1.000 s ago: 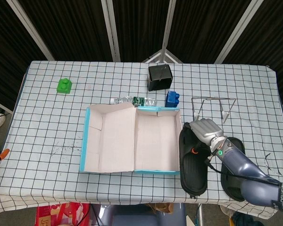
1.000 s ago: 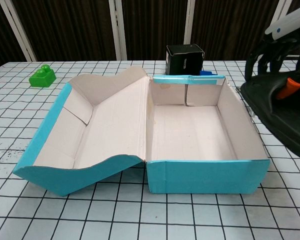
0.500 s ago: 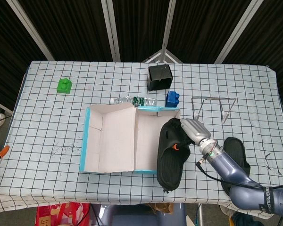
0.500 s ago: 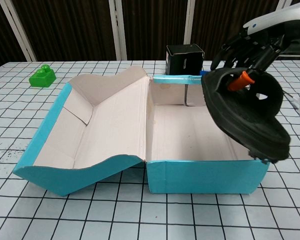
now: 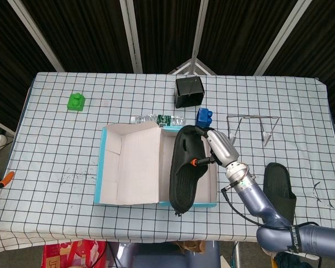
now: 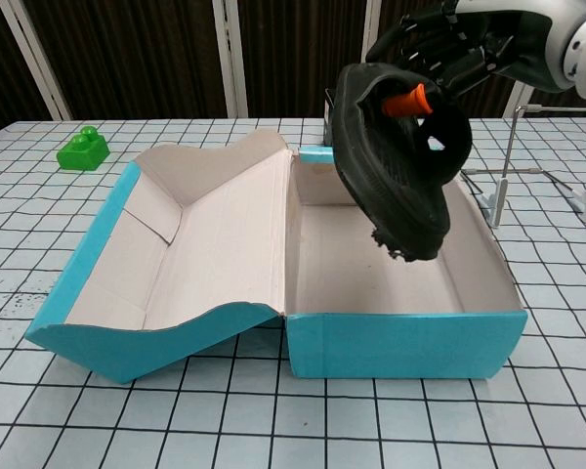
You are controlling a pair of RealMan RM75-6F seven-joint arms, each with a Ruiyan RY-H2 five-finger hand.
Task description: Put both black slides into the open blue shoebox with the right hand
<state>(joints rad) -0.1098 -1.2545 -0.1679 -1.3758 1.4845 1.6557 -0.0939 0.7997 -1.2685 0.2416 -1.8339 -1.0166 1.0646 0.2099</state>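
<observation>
Even, bright overhead light; shadows soft and faint on the checked tablecloth (image 5: pixel 72 145). Both views sharp, no glare. Backdrop behind the table stays dark.

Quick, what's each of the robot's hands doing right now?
Right hand: holding one black slide in the air above the open blue shoebox.
Left hand: empty, just visible at the left edge of the head view.
</observation>
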